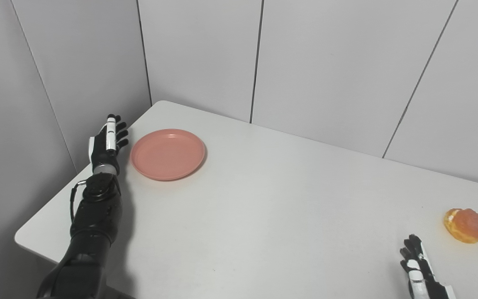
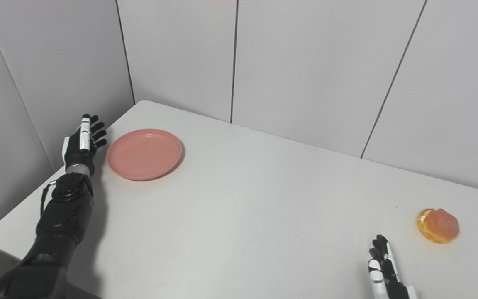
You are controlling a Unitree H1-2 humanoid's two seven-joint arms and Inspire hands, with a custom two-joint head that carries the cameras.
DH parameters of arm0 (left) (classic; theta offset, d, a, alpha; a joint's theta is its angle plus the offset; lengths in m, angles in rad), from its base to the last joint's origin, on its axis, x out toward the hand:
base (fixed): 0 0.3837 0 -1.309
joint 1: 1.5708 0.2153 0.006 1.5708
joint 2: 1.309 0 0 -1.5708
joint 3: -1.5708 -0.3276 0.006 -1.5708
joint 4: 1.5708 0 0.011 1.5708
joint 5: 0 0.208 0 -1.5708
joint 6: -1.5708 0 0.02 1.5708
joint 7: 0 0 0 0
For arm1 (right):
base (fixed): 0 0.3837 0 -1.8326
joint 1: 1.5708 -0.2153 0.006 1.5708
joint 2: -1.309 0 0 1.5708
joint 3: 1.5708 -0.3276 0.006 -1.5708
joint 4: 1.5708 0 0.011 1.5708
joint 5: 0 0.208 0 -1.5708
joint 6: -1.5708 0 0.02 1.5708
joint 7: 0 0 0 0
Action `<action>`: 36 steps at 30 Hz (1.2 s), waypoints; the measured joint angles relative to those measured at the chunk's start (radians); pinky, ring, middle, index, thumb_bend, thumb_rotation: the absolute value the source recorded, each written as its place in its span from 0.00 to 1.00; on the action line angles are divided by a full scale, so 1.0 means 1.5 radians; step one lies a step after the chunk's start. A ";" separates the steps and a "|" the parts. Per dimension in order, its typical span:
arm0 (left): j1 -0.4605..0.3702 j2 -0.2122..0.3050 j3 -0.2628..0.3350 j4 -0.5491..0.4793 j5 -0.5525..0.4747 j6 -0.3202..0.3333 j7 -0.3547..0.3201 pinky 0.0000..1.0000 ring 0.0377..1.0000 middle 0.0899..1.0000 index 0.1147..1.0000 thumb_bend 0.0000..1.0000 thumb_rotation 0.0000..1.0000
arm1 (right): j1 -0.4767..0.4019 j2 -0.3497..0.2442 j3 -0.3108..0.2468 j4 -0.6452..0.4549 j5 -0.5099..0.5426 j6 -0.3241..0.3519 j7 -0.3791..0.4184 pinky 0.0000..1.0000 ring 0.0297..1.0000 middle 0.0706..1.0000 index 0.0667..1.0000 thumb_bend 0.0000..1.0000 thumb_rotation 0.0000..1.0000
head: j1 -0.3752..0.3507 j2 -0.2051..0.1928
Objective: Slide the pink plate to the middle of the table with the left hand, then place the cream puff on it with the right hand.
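A pink plate (image 1: 167, 154) lies flat and empty near the table's far left corner. My left hand (image 1: 107, 143) is open, held edge-on just left of the plate's rim with a small gap, fingers pointing away. An orange-brown cream puff (image 1: 466, 225) sits near the table's right side. My right hand (image 1: 419, 267) is open and empty at the bottom right, just short of and left of the cream puff, partly cut off by the picture's edge.
The white table (image 1: 264, 199) runs from the far left corner to the right edge of view. Grey wall panels (image 1: 313, 62) stand close behind it and along its left side. The table's near left corner (image 1: 19, 238) is beside my left forearm.
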 measured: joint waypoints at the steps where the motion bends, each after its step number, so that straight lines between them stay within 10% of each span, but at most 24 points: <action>1: -0.003 0.000 -0.002 0.010 0.000 -0.005 0.000 0.80 0.82 0.82 0.78 0.30 1.00 | 0.000 0.000 0.000 -0.001 0.000 0.002 0.000 0.99 0.98 0.99 0.99 0.12 1.00 | 0.000 0.000; 18: -0.040 -0.003 -0.020 0.101 -0.031 -0.071 -0.044 0.82 0.83 0.83 0.80 0.40 1.00 | 0.003 0.002 0.000 -0.005 0.000 0.007 -0.001 0.98 0.97 0.98 0.98 0.14 1.00 | -0.007 0.009; 36: -0.011 -0.045 -0.058 -0.006 -0.045 -0.007 -0.105 0.81 0.82 0.81 0.79 0.38 1.00 | 0.003 0.006 0.001 -0.013 -0.008 0.019 -0.003 0.98 0.96 0.97 0.98 0.16 1.00 | -0.019 0.015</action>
